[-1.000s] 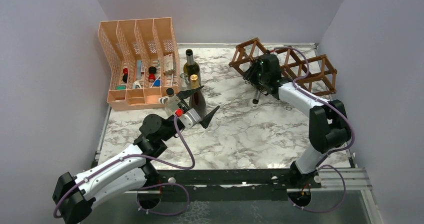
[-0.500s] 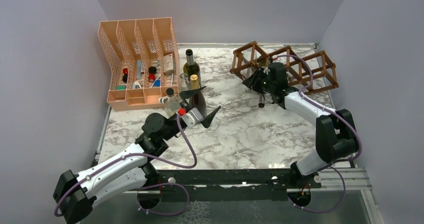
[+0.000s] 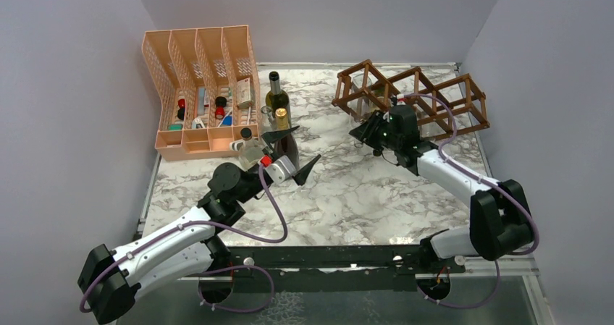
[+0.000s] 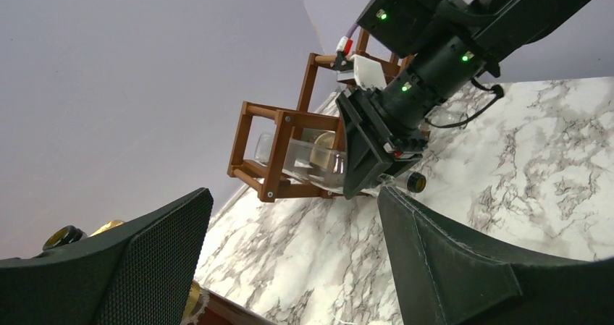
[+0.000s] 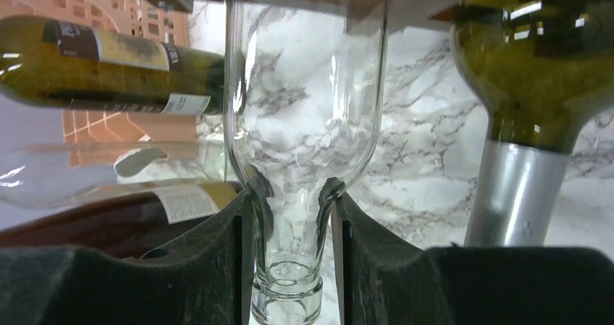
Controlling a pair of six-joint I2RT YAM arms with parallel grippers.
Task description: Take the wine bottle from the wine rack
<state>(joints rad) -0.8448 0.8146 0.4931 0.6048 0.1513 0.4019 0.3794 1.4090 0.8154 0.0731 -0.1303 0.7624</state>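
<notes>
Extraction is begun, not finished. Top view: right gripper (image 3: 368, 132) sits against the wine rack (image 3: 469, 86), upper right; left gripper (image 3: 303, 142) gapes wide and empty, centre left. Left wrist view: clear wine bottle (image 4: 304, 155) lies mostly inside a rack cell, mid-frame. Right wrist view: fingers (image 5: 181, 267) are clamped on its neck, bottom centre.

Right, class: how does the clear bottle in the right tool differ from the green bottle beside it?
The clear bottle is colourless glass; the green bottle is olive. The clear bottle's bare neck is clamped in the right tool; the green bottle's neck wears silver foil and is ungripped. Both necks point toward the tool.
</notes>
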